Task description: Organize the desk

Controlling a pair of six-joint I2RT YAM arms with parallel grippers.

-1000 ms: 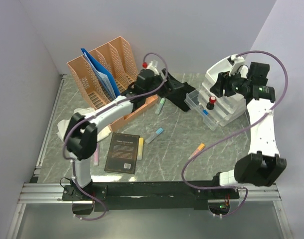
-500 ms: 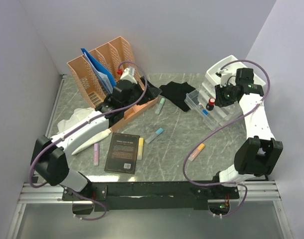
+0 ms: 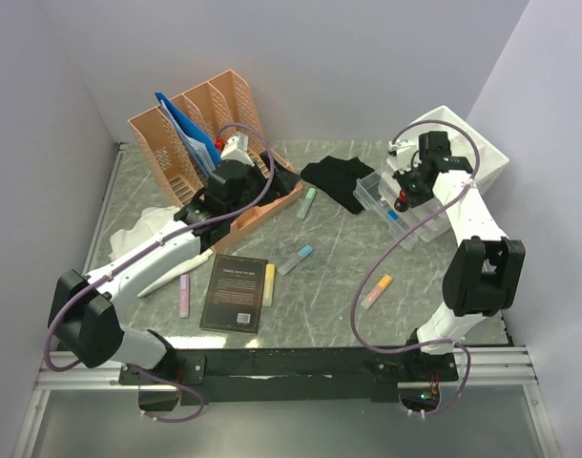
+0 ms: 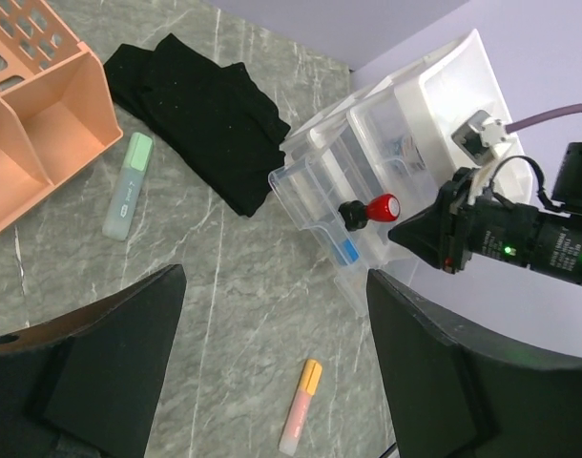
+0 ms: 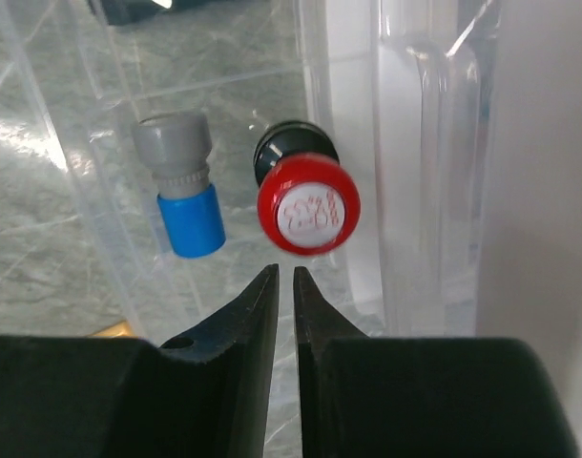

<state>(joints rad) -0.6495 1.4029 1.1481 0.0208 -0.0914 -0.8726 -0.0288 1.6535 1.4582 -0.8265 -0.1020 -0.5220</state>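
Top view; clock positions read from the desk centre.

**Surroundings**
- Crumpled white cloth (image 3: 143, 224) at 9, partly under the left arm.
- Orange file rack (image 3: 181, 143) at 10, with a blue folder (image 3: 194, 134) standing in it. A low orange tray (image 3: 277, 205) sits at its foot, partly hidden by the left wrist.
- Around 7: pink marker (image 3: 184, 296), black book (image 3: 236, 292), and a yellow marker (image 3: 269, 284) lying along the book's right edge.
- Blue marker (image 3: 297, 259) near the centre.
- Green marker (image 3: 309, 202) at 12, just beside the tray.
- Black cloth (image 3: 341, 179) at 1, its edge against the clear drawer unit (image 3: 379, 191) at 2.
- White bin (image 3: 477, 153) behind the drawers.
- Orange marker (image 3: 377, 290) at 5, apart from everything else.
- The open drawer holds a red-topped stamp (image 5: 308, 212) and, to its left, a blue-and-grey cap (image 5: 181, 196).

**Jaws**
- Left gripper (image 4: 275, 286): fingers spread wide, holding nothing and touching nothing. It hangs above the tray's right end. Its wrist view looks over the green marker, black cloth and drawers.
- Right gripper (image 5: 283, 277): fingers nearly pressed together with only a sliver of gap and nothing between them. In its wrist view the tips sit at the stamp's 6, just short of the red top. Whether they touch it I cannot tell.

**Desk**
- The desk (image 3: 339, 315) is grey-green marble with white veins and fills the middle of the view.
- A black rail (image 3: 291, 363) runs along its 6 o'clock edge, where both arms are bolted.
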